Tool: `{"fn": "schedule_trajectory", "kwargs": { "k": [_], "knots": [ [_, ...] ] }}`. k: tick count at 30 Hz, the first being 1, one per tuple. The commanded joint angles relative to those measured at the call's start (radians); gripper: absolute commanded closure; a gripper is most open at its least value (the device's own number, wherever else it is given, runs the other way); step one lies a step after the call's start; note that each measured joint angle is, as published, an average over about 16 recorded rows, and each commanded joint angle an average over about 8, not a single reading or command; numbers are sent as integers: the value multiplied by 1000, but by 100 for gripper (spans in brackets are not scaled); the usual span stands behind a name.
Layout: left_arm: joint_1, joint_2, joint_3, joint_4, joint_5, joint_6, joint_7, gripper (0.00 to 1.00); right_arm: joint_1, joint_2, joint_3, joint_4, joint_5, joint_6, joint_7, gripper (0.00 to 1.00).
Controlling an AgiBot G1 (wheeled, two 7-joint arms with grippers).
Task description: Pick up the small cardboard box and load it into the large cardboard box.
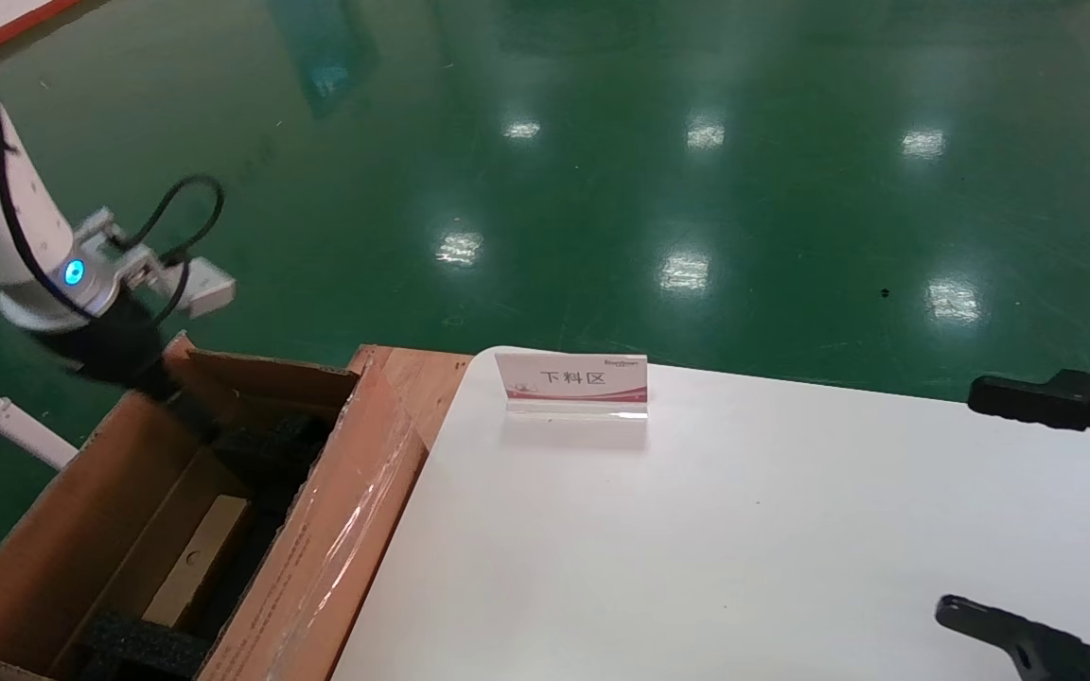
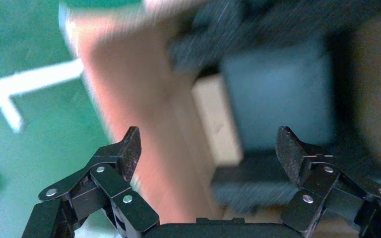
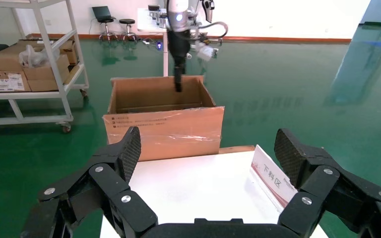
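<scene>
1. Nearest the head camera is the right gripper, parked over the right edge of the white table. Its fingers are spread wide with nothing between them. It plays no part here and poses little risk.

2. The small box already lies flat inside the big box, along the floor between blocks of black foam, toward the wall farthest from the table.

3. The left gripper hangs above the far corner of the big box. The left wrist view shows its fingers wide apart and empty.

4. Risk: as the arm lifts clear, its black wrist sits close to the far flap. Catching that flap could drag or tip the big box.

5. Risk: the taped flap leans toward the table edge. A nudge could fold it over the opening.

6. Risk: whether the small box seats fully in the foam cannot be told from here. If it rests crooked, it may shift.

7. The sign near the table's far edge stands well apart from all this.
</scene>
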State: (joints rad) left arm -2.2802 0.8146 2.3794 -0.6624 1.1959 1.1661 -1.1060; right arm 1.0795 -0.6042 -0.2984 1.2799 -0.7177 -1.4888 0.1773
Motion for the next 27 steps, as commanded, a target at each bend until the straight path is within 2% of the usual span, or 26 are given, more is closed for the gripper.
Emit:
{"fn": "schedule_trajectory", "kwargs": {
  "k": [1, 9, 14, 19, 27],
  "knots": [
    [-43, -14, -19, -47, -15, -17, 8, 0, 0, 0, 0, 0, 0, 0, 0, 0],
    [-187, -133, -77, -341, -48, -127, -52, 0, 0, 0, 0, 0, 0, 0, 0, 0],
    [-209, -161, -92, -419, -42, -155, -78, 0, 0, 0, 0, 0, 0, 0, 0, 0],
    [-151, -171, -185, -450, -58, -141, -37, 0, 0, 0, -1, -1, 0, 0, -1, 0],
    [37, -175, -451, -474, -114, -76, 96, 0, 0, 0, -1, -1, 0, 0, -1, 0]
  ]
}}
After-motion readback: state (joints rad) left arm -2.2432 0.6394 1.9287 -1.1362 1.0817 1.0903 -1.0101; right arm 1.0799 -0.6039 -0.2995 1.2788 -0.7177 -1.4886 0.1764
